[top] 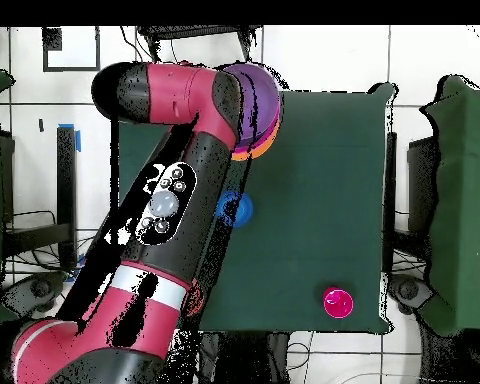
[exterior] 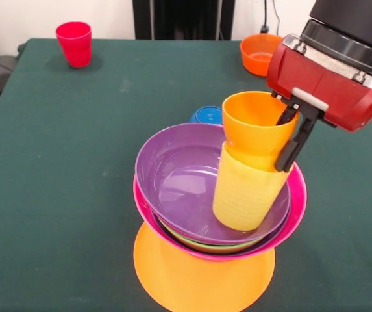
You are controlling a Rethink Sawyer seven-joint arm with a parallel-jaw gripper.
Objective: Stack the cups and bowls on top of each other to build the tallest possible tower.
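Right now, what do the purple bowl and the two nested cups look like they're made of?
The purple bowl looks like glossy hard plastic: light glints off its smooth inside. The yellow cup seems thin, slightly translucent plastic with faint ribbing. The orange cup nested in it, gripped at the rim by the hand, looks smooth and opaque, likely plastic too.

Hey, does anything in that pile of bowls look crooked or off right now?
Yes. The two nested cups, orange cup in yellow cup, lean sideways in the purple bowl instead of standing upright. The gripper grips the orange cup's rim. The stacked bowls sit off-centre on the orange plate.

dark green table (exterior: pixel 56 169), black chair (top: pixel 29 240) beside it
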